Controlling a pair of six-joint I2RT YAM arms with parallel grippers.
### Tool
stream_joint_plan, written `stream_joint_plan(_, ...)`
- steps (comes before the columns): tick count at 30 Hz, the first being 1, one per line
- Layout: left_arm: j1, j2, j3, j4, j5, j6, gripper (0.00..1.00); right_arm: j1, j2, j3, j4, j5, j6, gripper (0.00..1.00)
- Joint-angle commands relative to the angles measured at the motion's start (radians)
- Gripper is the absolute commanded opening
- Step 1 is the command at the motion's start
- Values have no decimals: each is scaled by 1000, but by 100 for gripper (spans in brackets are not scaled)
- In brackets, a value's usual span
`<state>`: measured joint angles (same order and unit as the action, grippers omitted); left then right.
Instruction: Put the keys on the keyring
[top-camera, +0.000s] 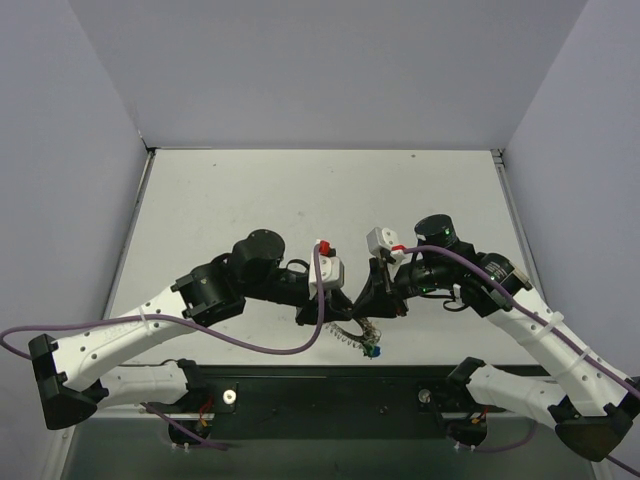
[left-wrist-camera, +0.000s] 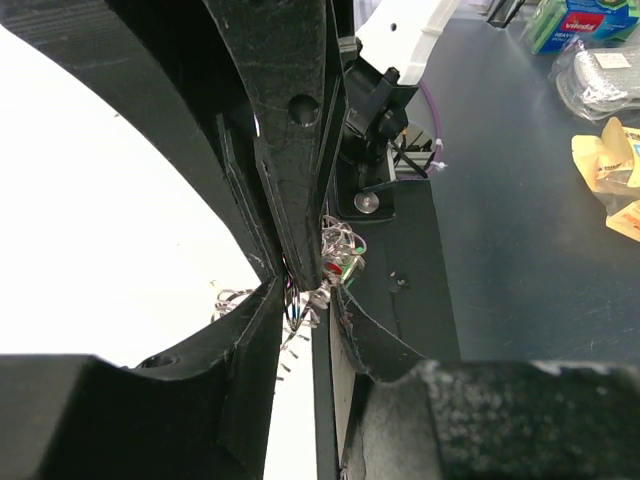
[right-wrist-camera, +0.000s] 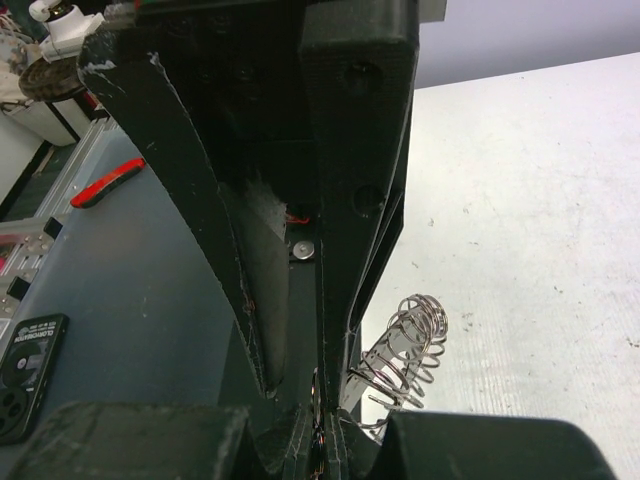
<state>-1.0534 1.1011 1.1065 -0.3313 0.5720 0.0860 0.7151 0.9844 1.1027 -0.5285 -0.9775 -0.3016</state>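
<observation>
Three pale walls (top-camera: 330, 70) are boxing in one white tabletop (top-camera: 300, 200). Two arms are reaching inward, the left arm (top-camera: 130, 335) and the right arm (top-camera: 540, 340). They are meeting near the tabletop's near edge, just above one black base plate (top-camera: 330, 395). Purple cables (top-camera: 250, 345) are looping off both arms.

Off the tabletop, clutter is lying on a dark surface: one blue-green box (left-wrist-camera: 590, 20), one clear bag (left-wrist-camera: 600, 85), one yellow packet (left-wrist-camera: 610, 165), one red-handled tool (right-wrist-camera: 105, 183) and one black device (right-wrist-camera: 30, 360).

The two hands are crowding tip to tip and blocking most of the work spot. The left hand (left-wrist-camera: 305, 300) is showing its fingers partly apart, with wire strands sitting in the gap. Whether the fingers are touching anything is hard to make out. The right hand (right-wrist-camera: 318, 425) is pressed nearly closed and seemingly pinching a thin strand of the keyring.

One keyring (right-wrist-camera: 410, 345) is sitting between and just under the fingertips, at the near edge. Its coils are sticking out beside the right hand, and part of it is hidden behind the fingers.

The keys (left-wrist-camera: 342, 268) are bunching at the coil. Three heads are showing, one green, one red and one blue. The blades are too small to count and the rest is hidden.
</observation>
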Motion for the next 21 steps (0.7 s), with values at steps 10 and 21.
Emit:
stream_joint_plan(10,-5,6,6,-9,-46,6,19,6,-36,43,53,-61,-16,0)
stream_joint_plan(21,-5,-3,-46,102,-52,-41,0,6,-78,13,106,14,8,11)
